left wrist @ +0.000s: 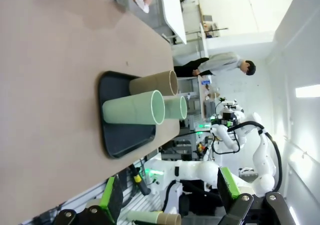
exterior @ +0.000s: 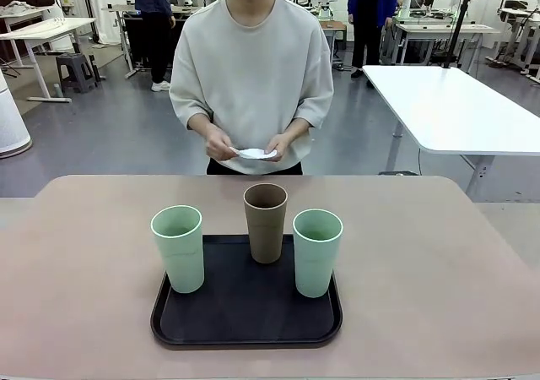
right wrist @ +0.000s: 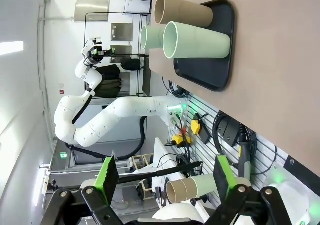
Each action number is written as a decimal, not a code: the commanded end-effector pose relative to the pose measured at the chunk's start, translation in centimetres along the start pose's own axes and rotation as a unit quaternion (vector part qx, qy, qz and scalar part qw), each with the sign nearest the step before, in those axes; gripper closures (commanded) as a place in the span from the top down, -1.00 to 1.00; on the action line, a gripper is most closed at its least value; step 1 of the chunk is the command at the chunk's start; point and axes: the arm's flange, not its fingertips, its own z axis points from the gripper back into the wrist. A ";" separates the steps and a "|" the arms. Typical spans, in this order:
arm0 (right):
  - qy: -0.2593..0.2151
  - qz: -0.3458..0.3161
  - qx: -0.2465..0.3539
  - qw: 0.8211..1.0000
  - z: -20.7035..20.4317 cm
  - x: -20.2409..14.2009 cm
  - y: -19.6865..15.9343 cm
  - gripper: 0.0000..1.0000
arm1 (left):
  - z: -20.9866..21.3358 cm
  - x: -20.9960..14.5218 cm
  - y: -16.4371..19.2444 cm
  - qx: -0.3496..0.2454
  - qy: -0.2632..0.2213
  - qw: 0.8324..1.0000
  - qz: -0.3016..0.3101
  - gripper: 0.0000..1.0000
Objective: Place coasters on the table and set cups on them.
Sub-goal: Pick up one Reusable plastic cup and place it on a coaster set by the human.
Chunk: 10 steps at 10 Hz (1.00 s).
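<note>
Left wrist view shows the left gripper (left wrist: pixel 169 192) spread wide, empty; the right gripper (right wrist: pixel 165 177) likewise. Well beyond both, three cups (left wrist: pixel 132 109) stand on a black tray (left wrist: pixel 125 140) on the table (exterior: pixel 439 262). Past its far edge the person's hands (exterior: pixel 218 142) hold the coasters (exterior: pixel 255 153); white tables (exterior: pixel 456 101) behind.

green cups (exterior: pixel 178 249), brown cup (exterior: pixel 265 224) — black tray (exterior: pixel 245 312)
</note>
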 end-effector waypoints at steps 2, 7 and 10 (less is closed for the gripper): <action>-0.003 0.001 0.004 1.000 0.1 0.0 -0.1 1.00 | 0.0 -0.1 0.1 -0.007 -0.002 1.000 0.002 1.00; -0.003 0.001 0.004 1.000 0.1 0.0 -0.1 1.00 | 0.0 -0.1 0.1 -0.007 -0.002 1.000 0.002 1.00; -0.003 0.001 0.004 1.000 0.1 0.0 -0.1 1.00 | 0.0 -0.1 0.1 -0.007 -0.002 1.000 0.002 1.00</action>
